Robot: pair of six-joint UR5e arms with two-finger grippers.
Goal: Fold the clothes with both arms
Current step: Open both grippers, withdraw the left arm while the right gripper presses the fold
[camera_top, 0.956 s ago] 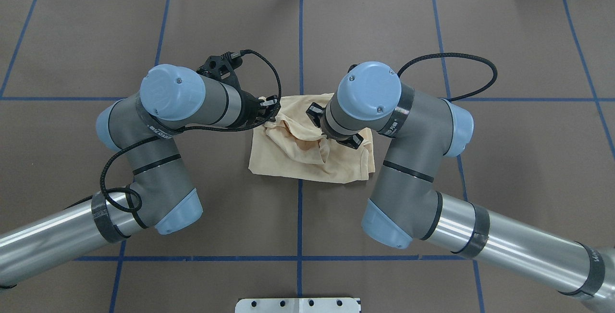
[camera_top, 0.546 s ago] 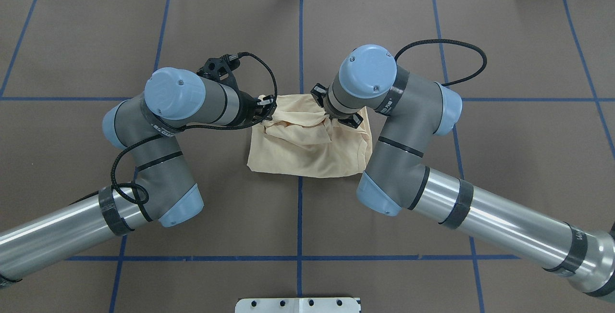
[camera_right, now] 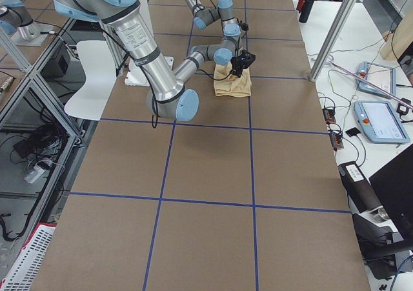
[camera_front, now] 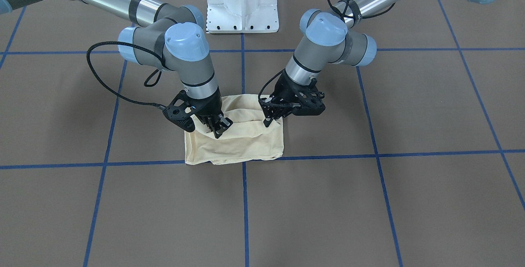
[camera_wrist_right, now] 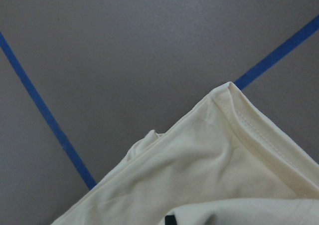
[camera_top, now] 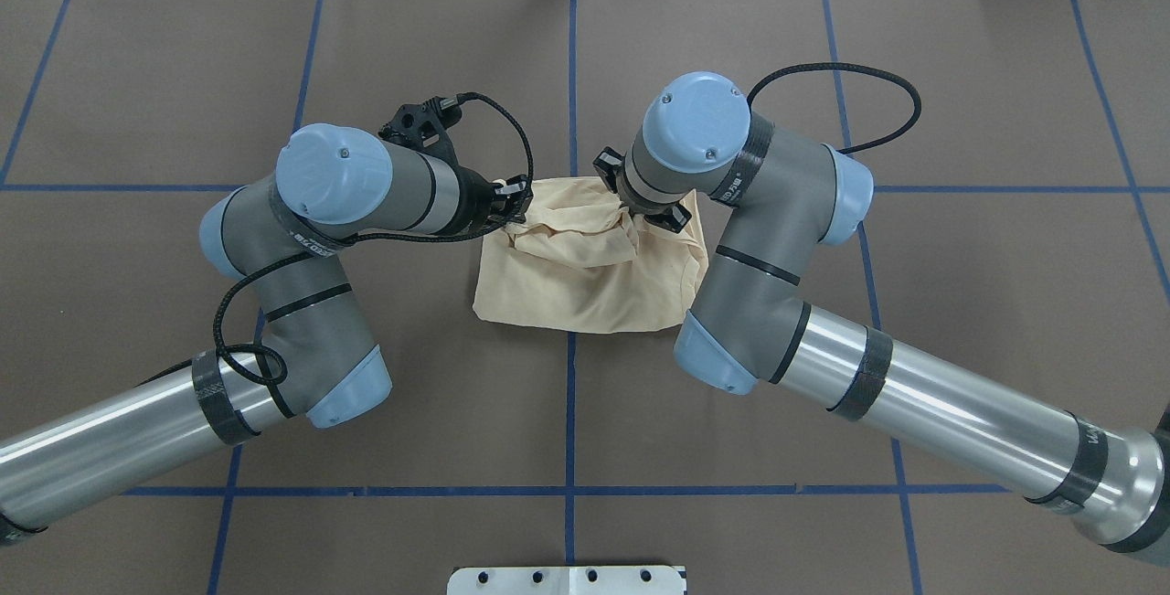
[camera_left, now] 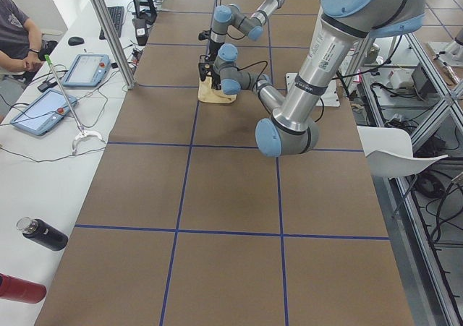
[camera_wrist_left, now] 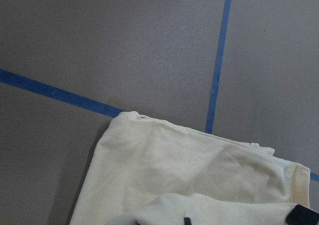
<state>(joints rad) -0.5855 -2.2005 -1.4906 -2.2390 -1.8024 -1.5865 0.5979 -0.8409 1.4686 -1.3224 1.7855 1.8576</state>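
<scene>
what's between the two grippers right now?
A wrinkled fold of the T-shirt runs from the left gripper to the right gripper, nothing else between them. Clearest in the front-facing view.

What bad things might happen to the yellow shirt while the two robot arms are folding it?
1. The T-shirt looks bunched and wrinkled between the left end effector and the right end effector, so the fold may end up lumpy.
2. Each seems to pinch only a thin bit of fabric; one side might slip out, leaving the fold crooked.
</scene>
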